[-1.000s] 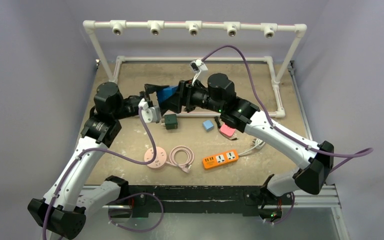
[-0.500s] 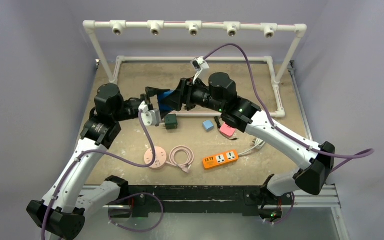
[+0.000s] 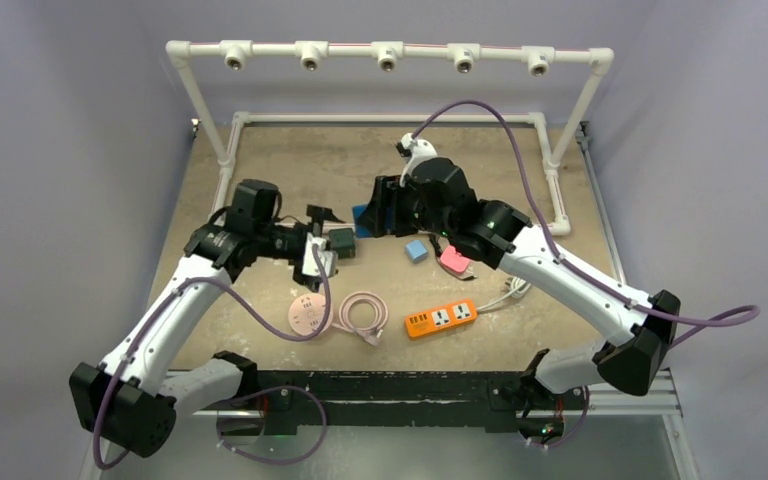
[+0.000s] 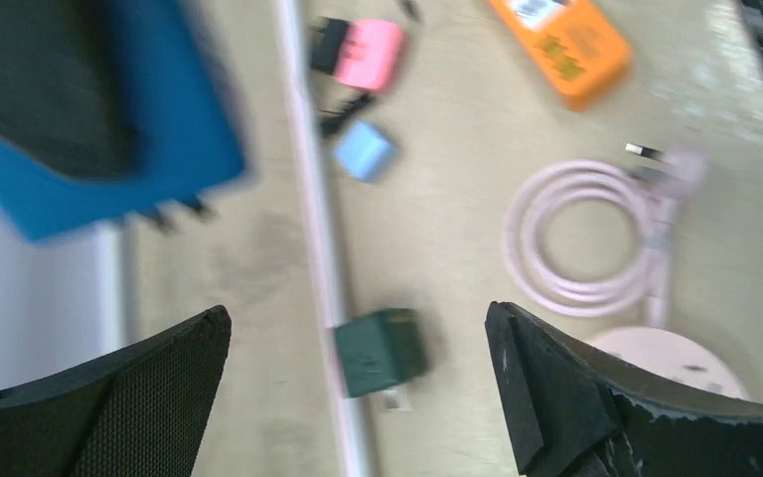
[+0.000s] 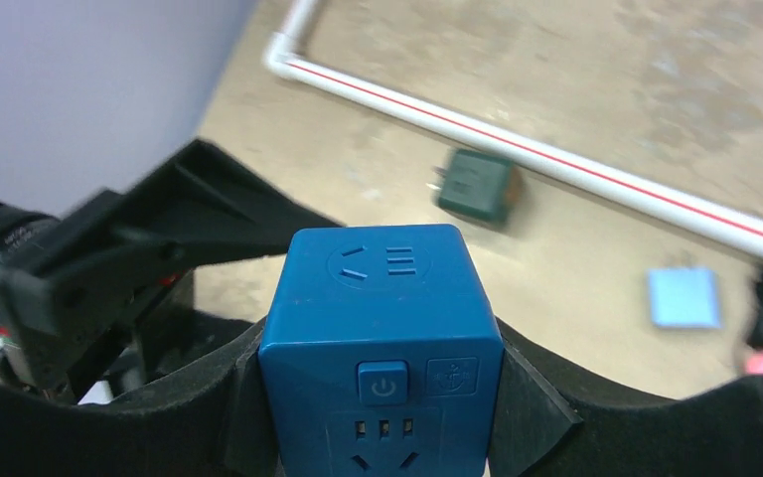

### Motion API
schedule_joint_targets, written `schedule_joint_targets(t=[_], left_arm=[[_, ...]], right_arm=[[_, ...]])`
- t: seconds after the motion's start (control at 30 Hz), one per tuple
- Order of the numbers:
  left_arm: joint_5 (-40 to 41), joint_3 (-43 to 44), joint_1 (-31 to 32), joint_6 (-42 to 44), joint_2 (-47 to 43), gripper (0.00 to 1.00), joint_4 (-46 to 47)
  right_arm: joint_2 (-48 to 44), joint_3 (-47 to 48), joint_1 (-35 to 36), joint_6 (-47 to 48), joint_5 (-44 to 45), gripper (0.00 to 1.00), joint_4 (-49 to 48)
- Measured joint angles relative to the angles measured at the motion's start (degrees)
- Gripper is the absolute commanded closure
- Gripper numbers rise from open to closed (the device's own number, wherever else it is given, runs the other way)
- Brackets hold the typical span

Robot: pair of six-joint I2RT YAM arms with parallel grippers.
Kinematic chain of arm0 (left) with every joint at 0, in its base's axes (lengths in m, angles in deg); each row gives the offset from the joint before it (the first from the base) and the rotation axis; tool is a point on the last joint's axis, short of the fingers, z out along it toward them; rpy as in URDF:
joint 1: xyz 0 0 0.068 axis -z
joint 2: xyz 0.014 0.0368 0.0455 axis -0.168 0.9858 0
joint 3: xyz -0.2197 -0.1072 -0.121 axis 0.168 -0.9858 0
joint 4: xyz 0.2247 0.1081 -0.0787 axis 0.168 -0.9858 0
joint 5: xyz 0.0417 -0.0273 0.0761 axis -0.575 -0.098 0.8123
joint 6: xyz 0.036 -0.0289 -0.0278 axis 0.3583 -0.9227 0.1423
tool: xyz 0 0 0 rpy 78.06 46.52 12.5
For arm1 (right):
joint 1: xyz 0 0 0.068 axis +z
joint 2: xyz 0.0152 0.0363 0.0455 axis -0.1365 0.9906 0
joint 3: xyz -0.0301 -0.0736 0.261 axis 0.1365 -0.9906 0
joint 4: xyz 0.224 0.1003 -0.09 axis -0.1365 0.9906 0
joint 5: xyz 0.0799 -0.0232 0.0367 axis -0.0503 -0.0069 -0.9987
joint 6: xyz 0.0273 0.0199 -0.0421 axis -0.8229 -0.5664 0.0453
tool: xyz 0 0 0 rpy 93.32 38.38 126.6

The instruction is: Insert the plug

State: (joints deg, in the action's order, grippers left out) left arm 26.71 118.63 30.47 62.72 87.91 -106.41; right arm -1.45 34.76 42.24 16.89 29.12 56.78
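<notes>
A dark green plug [image 4: 382, 350] lies on the table against a thin white pipe [image 4: 308, 199], its prongs showing. My left gripper [image 4: 358, 333] hangs open high above it, with the plug between the two fingers in the left wrist view and untouched. From above, the left gripper [image 3: 322, 238] sits right beside the green plug [image 3: 341, 241]. My right gripper [image 5: 382, 397] is shut on a blue socket cube [image 5: 382, 338], held above the table with a socket face and power button towards the camera. The same blue cube [image 3: 365, 220] is just right of the left gripper.
A light blue block [image 3: 416, 250] and a pink plug [image 3: 454, 259] lie right of the green plug. Nearer me are an orange power strip [image 3: 440, 318], a coiled pink cable [image 3: 362, 315] and a round pink socket [image 3: 306, 316]. A white pipe frame [image 3: 390, 55] borders the back.
My left gripper let go of the blue cube, opened wide and swung down, still high above the green plug. The right gripper shifted slightly right, still holding the cube.
</notes>
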Motion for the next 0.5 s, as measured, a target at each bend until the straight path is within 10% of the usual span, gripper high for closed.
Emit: schedule_joint_targets(t=[0.3, 0.5], left_arm=[[4.57, -12.35, 9.07, 12.61, 4.52, 0.02, -7.76], [7.85, -12.94, 16.74, 16.72, 11.21, 0.21, -6.21]], right_arm=[[-5.16, -3.89, -2.84, -0.68, 10.82, 1.00, 13.57], [-6.54, -5.70, -4.44, -1.44, 13.07, 1.00, 16.28]])
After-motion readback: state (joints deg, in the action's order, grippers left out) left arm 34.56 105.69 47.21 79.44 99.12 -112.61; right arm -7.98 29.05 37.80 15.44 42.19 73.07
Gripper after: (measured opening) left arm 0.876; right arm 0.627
